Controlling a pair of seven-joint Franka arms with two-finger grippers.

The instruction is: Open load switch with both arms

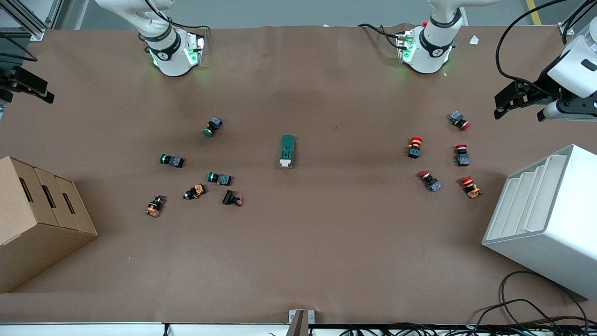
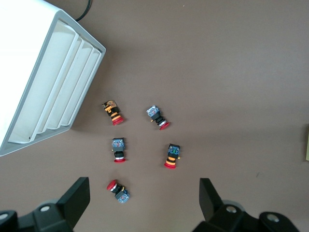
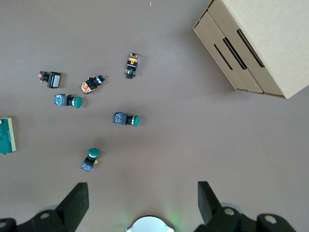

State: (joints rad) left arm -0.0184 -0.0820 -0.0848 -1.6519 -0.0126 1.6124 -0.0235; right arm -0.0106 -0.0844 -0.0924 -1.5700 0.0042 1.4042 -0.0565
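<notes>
The load switch [image 1: 287, 150], a dark-green block with a white toggle end, lies flat at the table's middle, and its edge shows in the right wrist view [image 3: 6, 136]. My left gripper [image 1: 506, 102] hangs high over the left arm's end of the table. In its wrist view it [image 2: 143, 203] is open and empty, above a red-capped push button [image 2: 118, 190]. My right gripper [image 1: 32, 88] hangs high over the right arm's end. It [image 3: 143, 203] is open and empty, above bare table and its own base [image 3: 149, 224]. Both are well away from the switch.
Several red-capped buttons [image 1: 438, 158] lie toward the left arm's end, beside a white slotted rack [image 1: 545, 219]. Several green-capped and orange-bodied buttons [image 1: 196, 172] lie toward the right arm's end, with a cardboard box [image 1: 37, 219] near them.
</notes>
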